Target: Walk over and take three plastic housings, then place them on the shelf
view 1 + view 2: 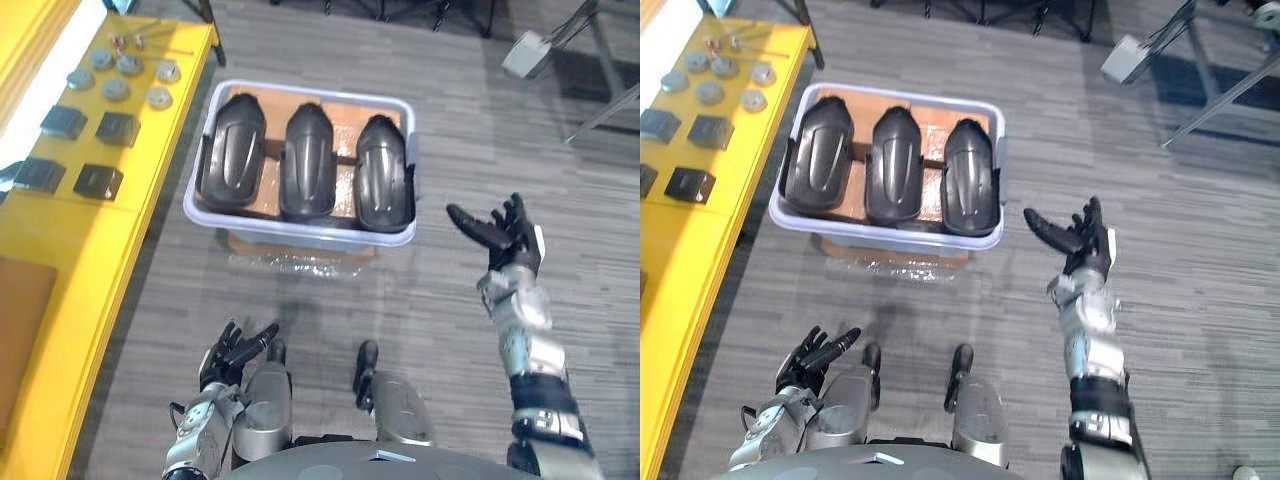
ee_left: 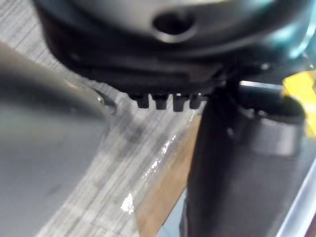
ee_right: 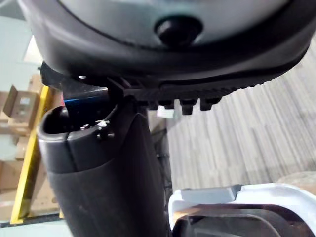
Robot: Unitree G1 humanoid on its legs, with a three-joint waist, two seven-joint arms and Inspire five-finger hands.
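Note:
Three black plastic housings lie side by side in a pale grey bin (image 1: pixel 300 232) on the floor: left one (image 1: pixel 232 150), middle one (image 1: pixel 308 160), right one (image 1: pixel 384 172). My right hand (image 1: pixel 505 235) is raised to the right of the bin, level with its near corner, fingers spread and open, holding nothing. In the right wrist view the bin's rim (image 3: pixel 222 197) shows past the thumb (image 3: pixel 103 182). My left hand (image 1: pixel 235 350) hangs low, well short of the bin, with relaxed fingers and nothing in it.
A yellow shelf (image 1: pixel 90 230) runs along the left, carrying round grey discs (image 1: pixel 120 80) and black square blocks (image 1: pixel 95 180). The bin rests on cardboard wrapped in clear film (image 1: pixel 300 262). A metal stand (image 1: pixel 590 70) and a white box (image 1: pixel 525 52) stand at the far right.

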